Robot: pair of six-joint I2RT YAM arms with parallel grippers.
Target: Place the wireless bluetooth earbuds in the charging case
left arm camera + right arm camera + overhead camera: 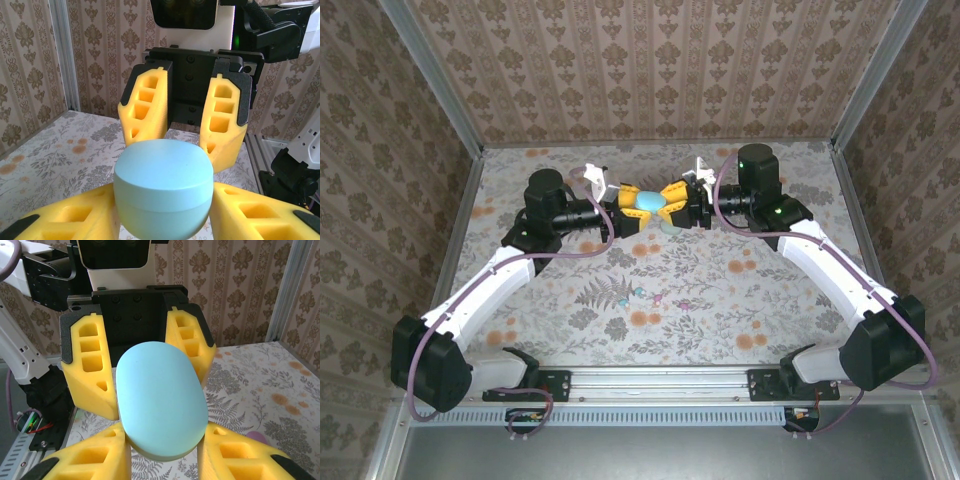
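Note:
A closed pale blue egg-shaped charging case (648,202) hangs above the back middle of the table, between both arms. My left gripper (632,211) is shut on it: its yellow fingers (75,217) press the case (162,192) from both sides. My right gripper (669,199) is shut on the same case (160,400) from the opposite end. A seam runs round the case and its lid is down. Small pastel bits, probably the earbuds (643,293), lie on the floral cloth nearer the arm bases.
A pale green rounded thing (670,227) lies on the cloth under the right gripper. A small purple thing (258,436) peeks out beside the right fingers. Patterned walls close in the back and sides. A metal rail (650,380) runs along the near edge.

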